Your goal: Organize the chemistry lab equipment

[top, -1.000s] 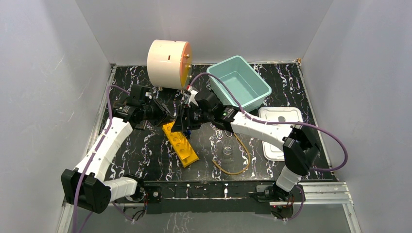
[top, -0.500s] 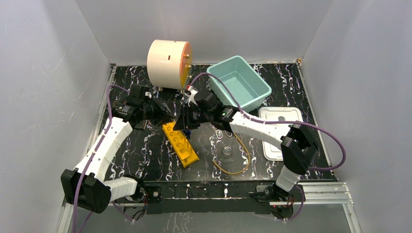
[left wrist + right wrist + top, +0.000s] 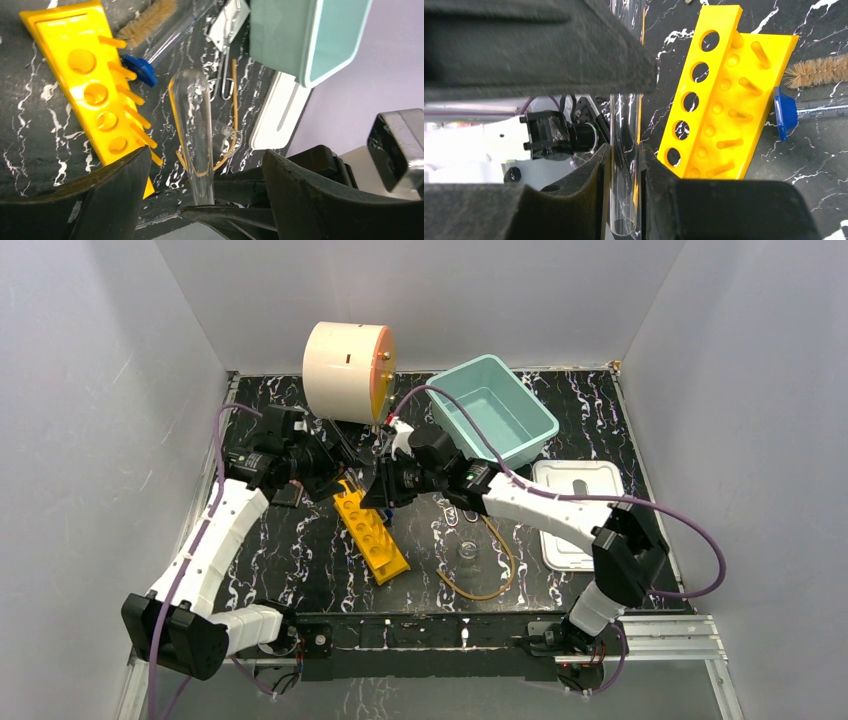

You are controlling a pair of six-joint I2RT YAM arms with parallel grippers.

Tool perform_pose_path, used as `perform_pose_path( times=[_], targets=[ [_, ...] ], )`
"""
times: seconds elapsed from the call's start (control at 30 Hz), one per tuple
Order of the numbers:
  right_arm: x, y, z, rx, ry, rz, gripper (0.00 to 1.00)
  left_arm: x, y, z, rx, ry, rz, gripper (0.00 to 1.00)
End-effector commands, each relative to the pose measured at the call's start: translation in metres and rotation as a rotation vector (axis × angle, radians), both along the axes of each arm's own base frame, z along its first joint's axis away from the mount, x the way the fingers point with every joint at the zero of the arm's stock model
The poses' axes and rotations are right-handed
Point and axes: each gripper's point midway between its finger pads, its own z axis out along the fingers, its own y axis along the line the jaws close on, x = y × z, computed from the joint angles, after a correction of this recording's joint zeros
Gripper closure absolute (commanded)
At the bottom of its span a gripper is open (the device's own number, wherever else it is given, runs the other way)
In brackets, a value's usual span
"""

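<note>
A clear glass tube (image 3: 192, 125) hangs above the table beside the yellow multi-hole rack (image 3: 370, 532). My right gripper (image 3: 624, 165) is shut on the tube (image 3: 626, 150), its pads pressing both sides. My left gripper (image 3: 205, 160) stands open around the same tube, both fingers well clear of the glass. The two grippers meet over the rack's far end (image 3: 360, 480). A blue-capped tube (image 3: 140, 70) and a bristle brush (image 3: 150, 22) lie beside the rack (image 3: 90, 90). A tan rubber loop (image 3: 490, 560) and a small glass dish (image 3: 467, 550) lie to the right.
A teal bin (image 3: 487, 360) stands at the back right, with a white lid (image 3: 575, 510) flat on the table in front of it. The cream drum with an orange face (image 3: 348, 372) stands at the back. A metal clip (image 3: 227, 30) lies near the bin.
My left gripper has opened off the glass tube and risen a little. The right gripper has closed on the tube and keeps it.
</note>
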Motion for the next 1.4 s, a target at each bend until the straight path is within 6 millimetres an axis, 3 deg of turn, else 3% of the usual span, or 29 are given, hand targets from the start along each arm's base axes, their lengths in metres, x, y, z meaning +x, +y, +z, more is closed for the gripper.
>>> perform_pose_path(
  times=[0.0, 0.07, 0.23, 0.5, 0.63, 0.73, 0.93, 1.2, 1.37],
  targets=[
    [-0.003, -0.017, 0.044, 0.074, -0.158, 0.08, 0.76, -0.003, -0.01, 0.03, -0.055, -0.062, -0.105, 0.17],
    [-0.007, -0.025, 0.045, 0.059, -0.179, 0.115, 0.76, -0.004, -0.019, 0.037, -0.105, -0.072, -0.153, 0.11],
    [-0.01, -0.045, 0.048, 0.035, -0.21, 0.172, 0.76, -0.007, -0.027, 0.041, -0.155, -0.064, -0.213, 0.1],
    [-0.013, -0.076, 0.046, -0.003, -0.2, 0.226, 0.77, -0.009, -0.04, 0.078, -0.365, -0.137, -0.35, 0.23],
    [-0.023, -0.08, 0.053, 0.011, -0.207, 0.303, 0.78, -0.013, -0.045, 0.068, -0.41, -0.092, -0.37, 0.33],
    [-0.027, -0.079, 0.058, 0.027, -0.211, 0.336, 0.79, -0.012, -0.045, 0.059, -0.409, -0.055, -0.362, 0.34],
    [-0.023, -0.08, 0.054, 0.014, -0.217, 0.324, 0.79, -0.013, -0.045, 0.054, -0.404, -0.028, -0.361, 0.35],
    [-0.019, -0.078, 0.049, -0.005, -0.221, 0.332, 0.79, -0.023, -0.049, 0.055, -0.467, -0.024, -0.403, 0.59],
    [-0.012, -0.077, 0.048, -0.013, -0.225, 0.32, 0.79, -0.03, -0.053, 0.049, -0.481, -0.007, -0.422, 0.6]
  ],
)
